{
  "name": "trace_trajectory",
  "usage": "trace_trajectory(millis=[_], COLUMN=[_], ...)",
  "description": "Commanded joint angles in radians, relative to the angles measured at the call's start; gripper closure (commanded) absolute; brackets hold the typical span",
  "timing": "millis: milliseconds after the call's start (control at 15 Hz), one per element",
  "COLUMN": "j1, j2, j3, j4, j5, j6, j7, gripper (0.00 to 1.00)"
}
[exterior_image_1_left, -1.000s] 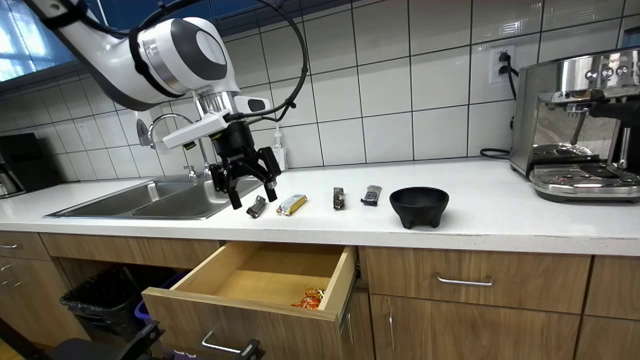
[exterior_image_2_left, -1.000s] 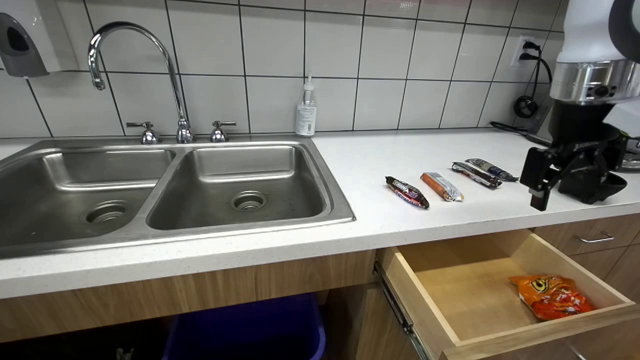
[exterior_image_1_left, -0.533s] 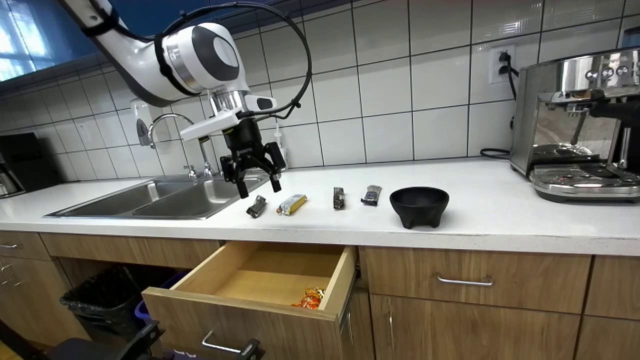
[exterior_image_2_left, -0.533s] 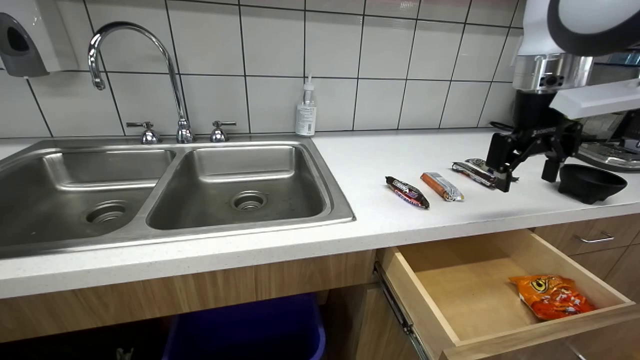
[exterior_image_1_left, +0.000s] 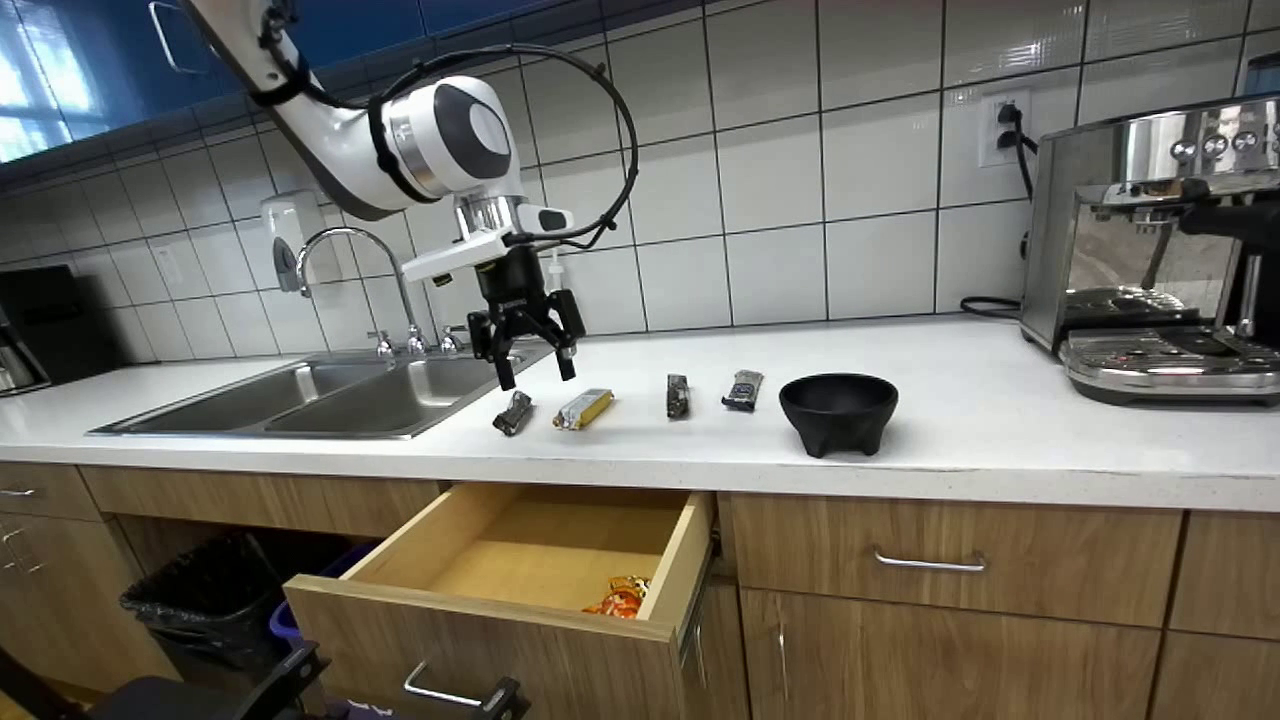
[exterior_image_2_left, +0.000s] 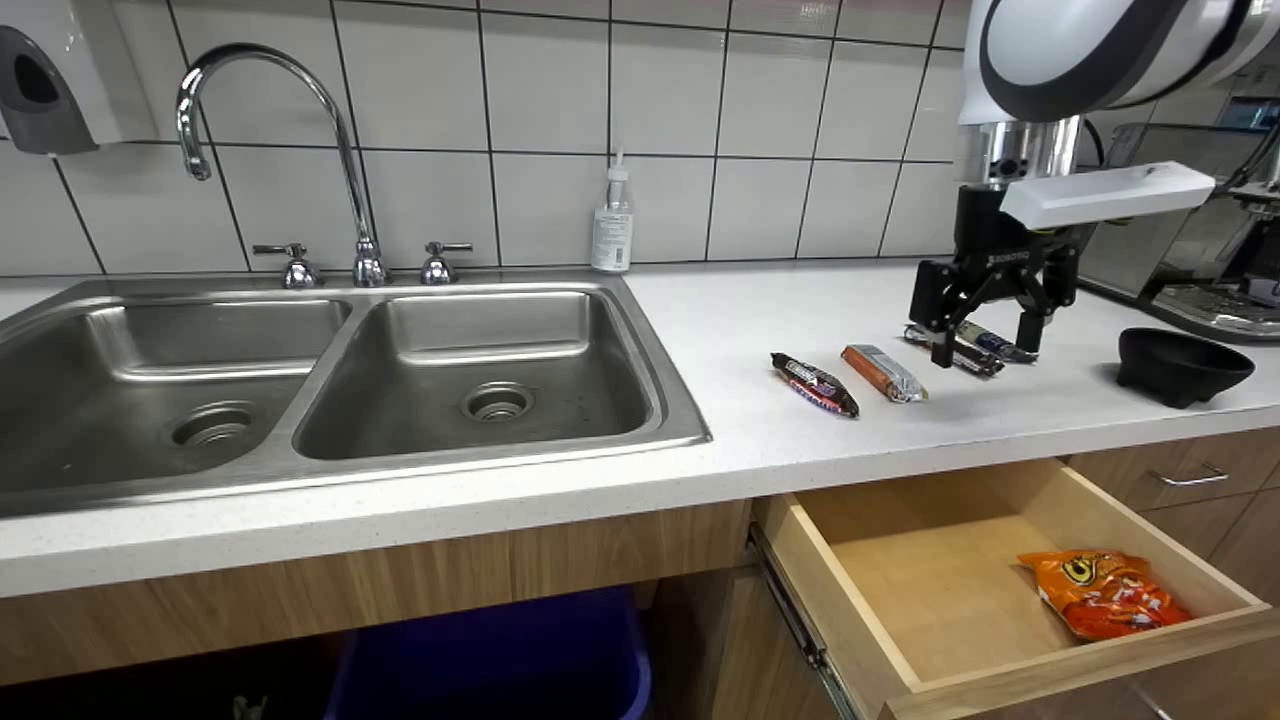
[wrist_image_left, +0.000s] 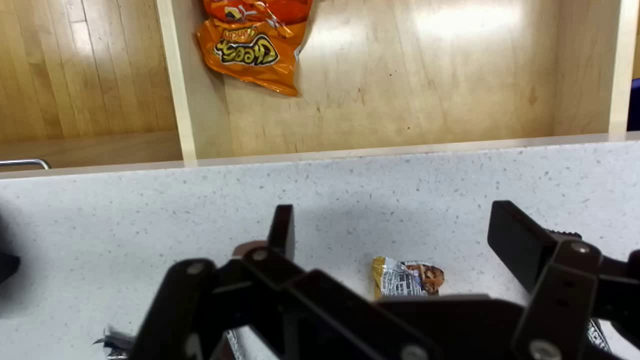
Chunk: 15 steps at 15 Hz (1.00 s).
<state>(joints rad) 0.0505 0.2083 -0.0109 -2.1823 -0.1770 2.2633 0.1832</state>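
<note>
while the tool hangs above the desk, the yellow-wrapped bar lies ungrasped

step looks like an approach, pre-grasp. tool is released, fingers spread wide, nothing between them, no contact that i can see. yellow-wrapped bar lies flat on the desk; wrist view shows one end of it in the gap between the fingers, rest hidden by the tool. reads as the likeliest reach, though the sink-side dark bar is near too. a grasp from here would call for lining up over one bar, lowering, then squeezing.

in the way: sink-side dark bar sits just beside the yellow one, apart from it; the right-hand finger in the wrist view covers part of it, so a bump on the way down seems possible. middle bar and end bar lie farther along, both partly covered by the tool in an exterior view.

around: black bowl upright past the end bar, espresso machine beyond that. sink on the opposite side, soap bottle by its back corner. drawer is pulled out below the desk edge, orange snack bag inside by a side wall. blue bin under the sink.
</note>
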Motion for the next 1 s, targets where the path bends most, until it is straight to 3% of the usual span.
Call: trace_trajectory(millis=[0, 933], j1=[0.002, 0.01], j2=[0.094, 0.356], j3=[0.007, 0.003], j4=[0.133, 0.477], j5=[0.03, 0.085], j6=[-0.081, -0.258], j7=[-0.015, -0.011], gripper=[0.0, 0.0])
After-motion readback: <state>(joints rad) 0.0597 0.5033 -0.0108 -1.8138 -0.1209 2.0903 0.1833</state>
